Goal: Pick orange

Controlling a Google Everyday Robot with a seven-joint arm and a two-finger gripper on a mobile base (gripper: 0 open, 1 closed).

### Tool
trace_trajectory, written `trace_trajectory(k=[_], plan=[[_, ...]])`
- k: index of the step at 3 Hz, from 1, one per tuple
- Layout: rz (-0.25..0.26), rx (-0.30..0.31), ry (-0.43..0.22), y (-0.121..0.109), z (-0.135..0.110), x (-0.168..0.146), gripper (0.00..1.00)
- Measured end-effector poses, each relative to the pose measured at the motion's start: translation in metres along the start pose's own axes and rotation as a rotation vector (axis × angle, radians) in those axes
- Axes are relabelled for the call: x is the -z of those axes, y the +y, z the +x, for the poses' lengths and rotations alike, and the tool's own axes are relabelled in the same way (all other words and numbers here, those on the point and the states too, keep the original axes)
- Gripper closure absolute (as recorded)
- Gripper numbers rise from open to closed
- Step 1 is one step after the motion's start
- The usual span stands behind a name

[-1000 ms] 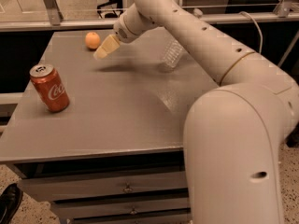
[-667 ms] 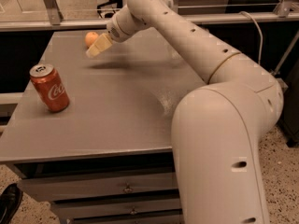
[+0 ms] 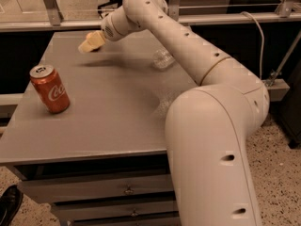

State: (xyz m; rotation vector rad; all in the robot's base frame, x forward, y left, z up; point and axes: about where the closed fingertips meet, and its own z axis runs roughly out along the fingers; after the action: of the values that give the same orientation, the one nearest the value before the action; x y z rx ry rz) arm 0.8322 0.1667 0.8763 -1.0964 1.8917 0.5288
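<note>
My gripper (image 3: 91, 42) is at the far left part of the grey table (image 3: 113, 117), low over its surface, with the arm reaching across from the right. The orange barely shows; the gripper covers most of the spot where it lies. A red Coca-Cola can (image 3: 50, 89) stands upright near the table's left edge, well in front of the gripper.
A crumpled clear plastic thing (image 3: 162, 59) lies on the table under the arm. Drawers (image 3: 94, 192) are below the table's front edge. A black shoe (image 3: 8, 204) is on the floor at the bottom left. A rail and a cable (image 3: 257, 27) run behind the table.
The gripper has moved left and onto the orange's spot; the orange, seen beside the gripper before, is now mostly hidden. The can has not moved.
</note>
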Motion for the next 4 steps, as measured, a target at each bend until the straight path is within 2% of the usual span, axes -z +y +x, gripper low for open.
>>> trace_trajectory(k=[1,2,3,4], plan=[[-0.013,-0.017,-0.033,0.0,-0.006,-0.01,0.0],[-0.021,-0.026,-0.035,0.001,-0.002,-0.022,0.0],[-0.017,-0.036,-0.022,0.0,0.007,-0.03,0.18],[-0.018,-0.039,-0.034,0.0,0.008,-0.033,0.41]])
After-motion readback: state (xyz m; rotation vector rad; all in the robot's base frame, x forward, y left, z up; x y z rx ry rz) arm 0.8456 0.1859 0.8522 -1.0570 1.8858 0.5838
